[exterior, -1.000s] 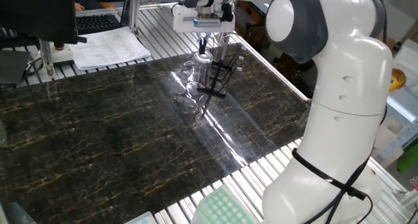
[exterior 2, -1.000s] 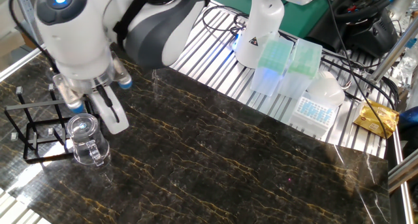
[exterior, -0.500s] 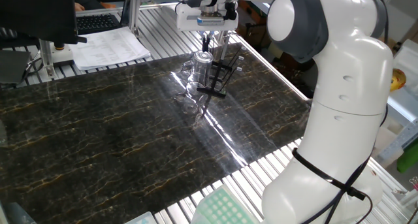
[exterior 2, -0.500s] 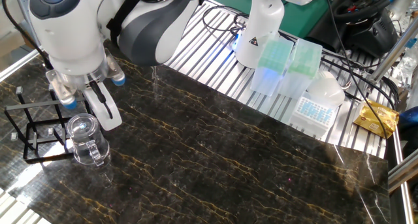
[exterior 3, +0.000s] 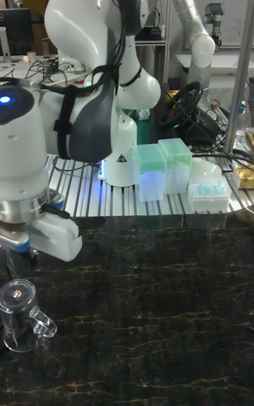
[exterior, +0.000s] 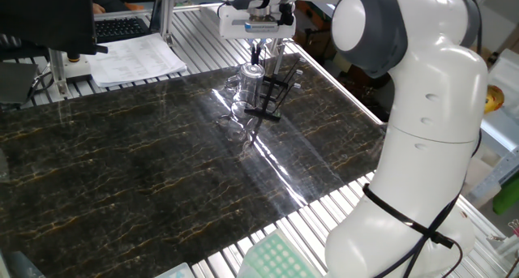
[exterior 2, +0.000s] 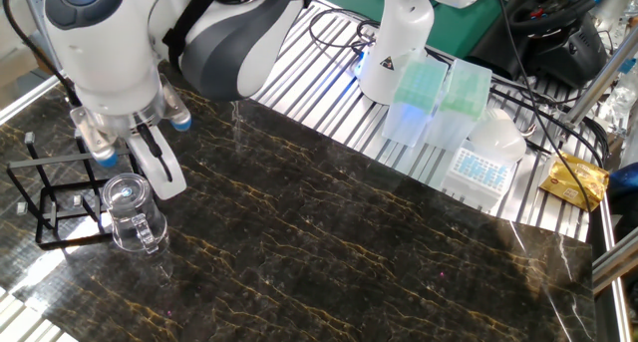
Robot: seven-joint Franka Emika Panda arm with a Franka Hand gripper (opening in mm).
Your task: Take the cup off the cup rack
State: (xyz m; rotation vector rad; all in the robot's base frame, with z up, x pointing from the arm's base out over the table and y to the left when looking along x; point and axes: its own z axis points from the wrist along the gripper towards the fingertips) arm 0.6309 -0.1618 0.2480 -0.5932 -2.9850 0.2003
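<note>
The clear glass cup (exterior 2: 129, 214) stands upside down on the dark marble table, its handle turned toward the camera, just beside the cup rack (exterior 2: 45, 197). That rack is a slim black rod stand. My gripper (exterior 2: 134, 165) hangs shut just above the cup's base, holding nothing. In the one fixed view the cup (exterior: 248, 83) sits left of the rack (exterior: 273, 93), below the gripper (exterior: 263, 51). The tall fixed view shows the cup (exterior 3: 20, 315) under the gripper hand; the fingers are hidden there.
Green and white pipette tip boxes (exterior 2: 424, 101) and a blue tip rack (exterior 2: 478, 170) sit on the slatted metal behind the table. Papers (exterior: 134, 61) and a keyboard lie at the far left corner. The arm's white base (exterior: 422, 173) stands at the table's right edge.
The gripper has shifted slightly sideways just above the cup's base, leaving the cup standing on the table. Nothing has moved in the last half second.
</note>
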